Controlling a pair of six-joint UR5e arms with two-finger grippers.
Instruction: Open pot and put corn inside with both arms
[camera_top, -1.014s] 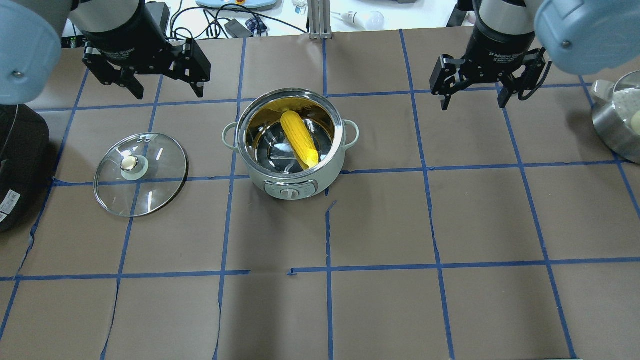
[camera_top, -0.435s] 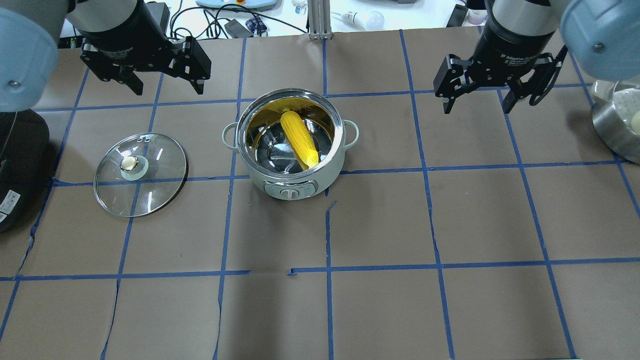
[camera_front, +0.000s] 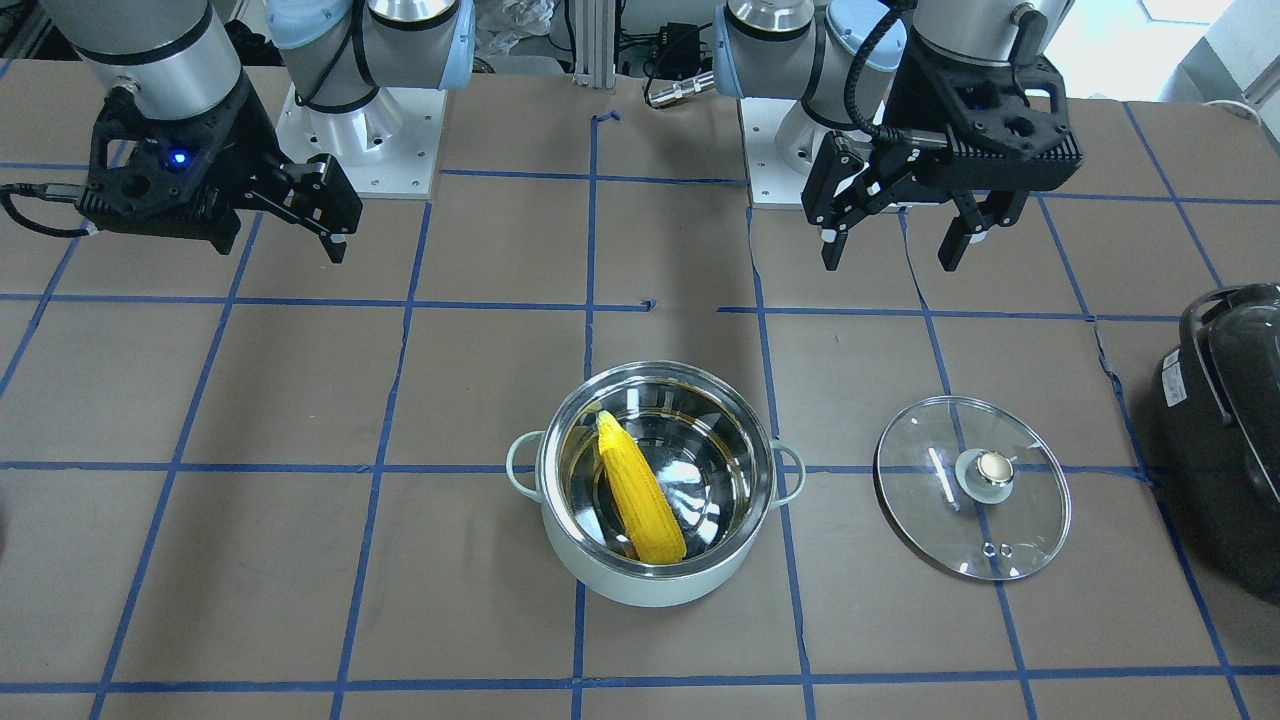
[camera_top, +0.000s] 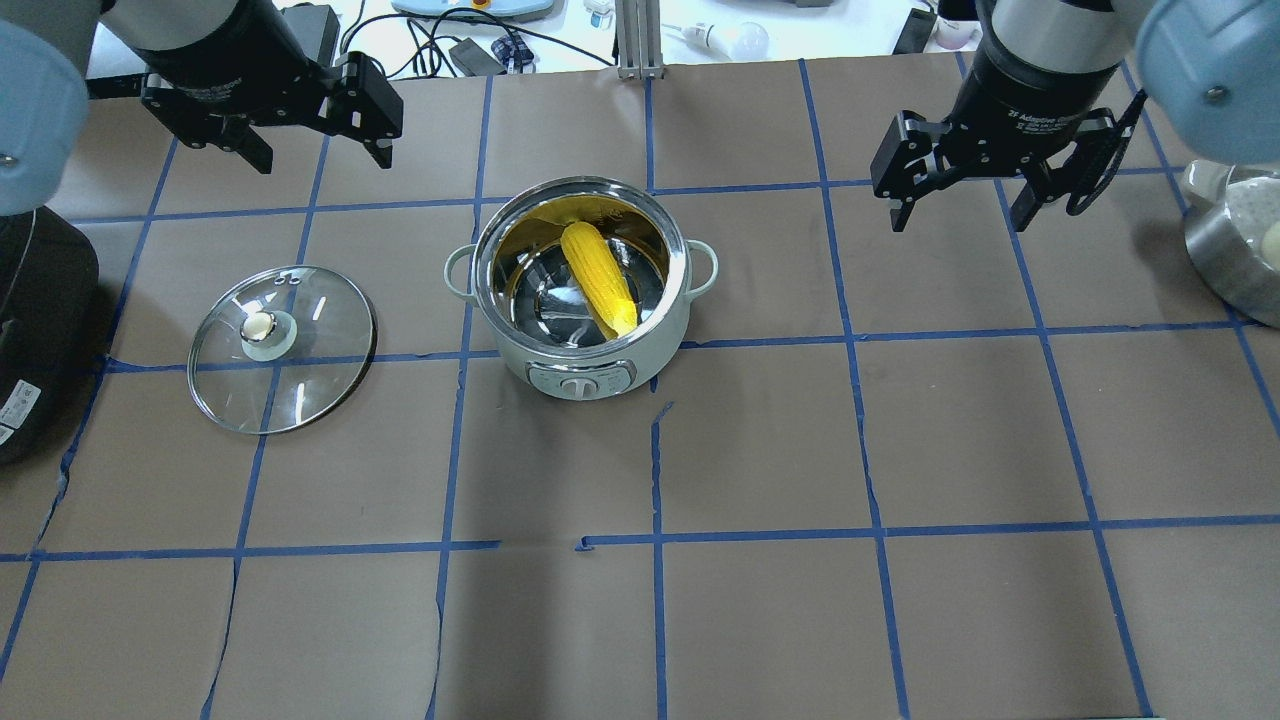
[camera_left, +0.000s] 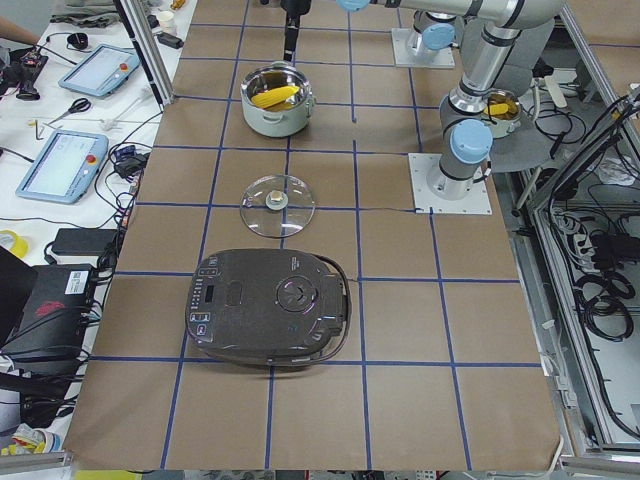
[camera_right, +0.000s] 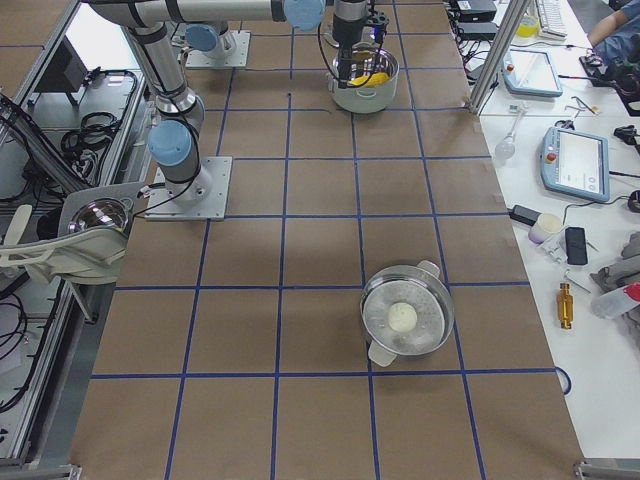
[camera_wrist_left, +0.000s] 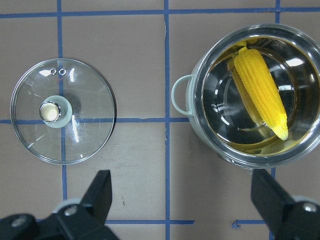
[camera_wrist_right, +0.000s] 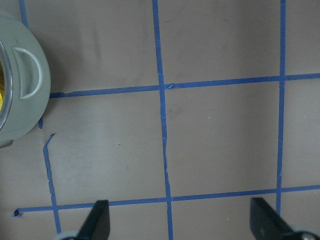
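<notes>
inside the open mint pot (camera_top: 512, 352) lies tapered yellow corn (camera_top: 598, 278); left pincer (camera_top: 325, 160) and right pincer (camera_top: 958, 222) gape.

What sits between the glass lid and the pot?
Nothing: only bare brown paper crossed by blue tape separates lid and pot, shown in overhead and left wrist views.

White lettering on the black collar above the right claw (camera_top: 958, 222) reads "2F Adaptive", followed by a partly hidden word that looks like "Gripper". A similar white line on the collar above the left claw (camera_top: 323, 162) is too blurred to read. The white sticker (camera_top: 14, 400) on the black cooker (camera_top: 40, 300) and the marks on the pot's (camera_top: 668, 335) front panel are too small to make out.
</notes>
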